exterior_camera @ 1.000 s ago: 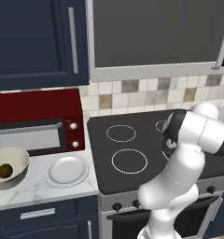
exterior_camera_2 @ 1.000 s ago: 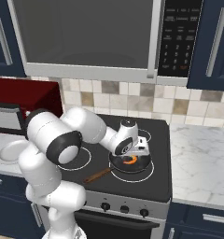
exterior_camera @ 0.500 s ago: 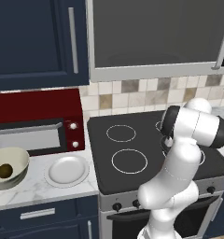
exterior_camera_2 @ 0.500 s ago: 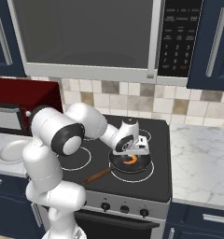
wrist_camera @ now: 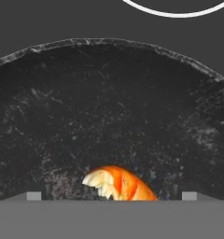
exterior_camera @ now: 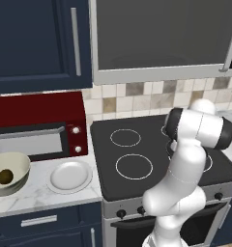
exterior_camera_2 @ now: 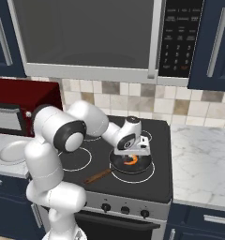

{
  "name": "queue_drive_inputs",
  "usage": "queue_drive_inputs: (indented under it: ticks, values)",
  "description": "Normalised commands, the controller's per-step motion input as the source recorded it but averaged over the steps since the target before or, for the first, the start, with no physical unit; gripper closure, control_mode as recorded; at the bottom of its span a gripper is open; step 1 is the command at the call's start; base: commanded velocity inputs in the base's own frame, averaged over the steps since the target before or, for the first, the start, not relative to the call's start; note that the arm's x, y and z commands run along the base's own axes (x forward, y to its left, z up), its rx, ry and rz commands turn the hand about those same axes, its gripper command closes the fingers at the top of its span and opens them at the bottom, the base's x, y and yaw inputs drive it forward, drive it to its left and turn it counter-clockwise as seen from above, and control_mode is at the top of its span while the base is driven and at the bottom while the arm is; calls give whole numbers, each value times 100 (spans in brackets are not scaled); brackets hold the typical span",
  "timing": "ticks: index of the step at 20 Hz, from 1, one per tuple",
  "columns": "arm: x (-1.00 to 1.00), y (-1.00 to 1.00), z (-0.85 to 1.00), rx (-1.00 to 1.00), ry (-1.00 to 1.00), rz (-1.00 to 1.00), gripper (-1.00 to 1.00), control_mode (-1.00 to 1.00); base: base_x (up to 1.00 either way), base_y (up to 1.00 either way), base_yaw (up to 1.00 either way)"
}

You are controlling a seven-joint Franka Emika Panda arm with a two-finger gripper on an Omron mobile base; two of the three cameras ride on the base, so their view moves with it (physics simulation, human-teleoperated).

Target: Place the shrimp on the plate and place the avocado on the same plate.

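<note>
The orange curled shrimp (exterior_camera_2: 131, 161) lies in a small dark frying pan (exterior_camera_2: 141, 167) on the stove's front right burner. My gripper (exterior_camera_2: 133, 153) hangs just above it, open. In the hand view the shrimp (wrist_camera: 117, 184) sits low in the middle, between the two fingertips (wrist_camera: 34, 195), untouched, with the pan's scratched floor (wrist_camera: 109, 107) beyond it. The white plate (exterior_camera: 69, 175) rests on the marble counter left of the stove; its rim also shows at the left edge of the right base view (exterior_camera_2: 11, 152). The dark avocado (exterior_camera: 4, 177) sits inside a cream bowl (exterior_camera: 19, 166) left of the plate.
The pan's wooden handle (exterior_camera_2: 97, 176) points toward the stove's front left. A red microwave (exterior_camera: 40, 125) stands behind the bowl and plate. Marble counter (exterior_camera_2: 198, 164) runs right of the black stove top (exterior_camera: 132, 154). Cabinets and a range hood hang overhead.
The hand has risen a little from the pan and the arm's elbow has shifted. The shrimp, plate and avocado have not moved.
</note>
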Motion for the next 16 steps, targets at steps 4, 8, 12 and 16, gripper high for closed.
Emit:
queue_drive_inputs:
  ticks: [4, 8, 12, 16]
  values:
    - [1, 0, -12, 0, 5, 0, -100, -100, 0, 0, 0]
    - [0, 0, -40, 0, 3, 0, 100, -100, 0, 0, 0]
    - [0, 0, -66, 0, 0, 0, 100, -100, 0, 0, 0]
    - [0, 5, -53, 0, 0, 0, 100, -100, 0, 0, 0]
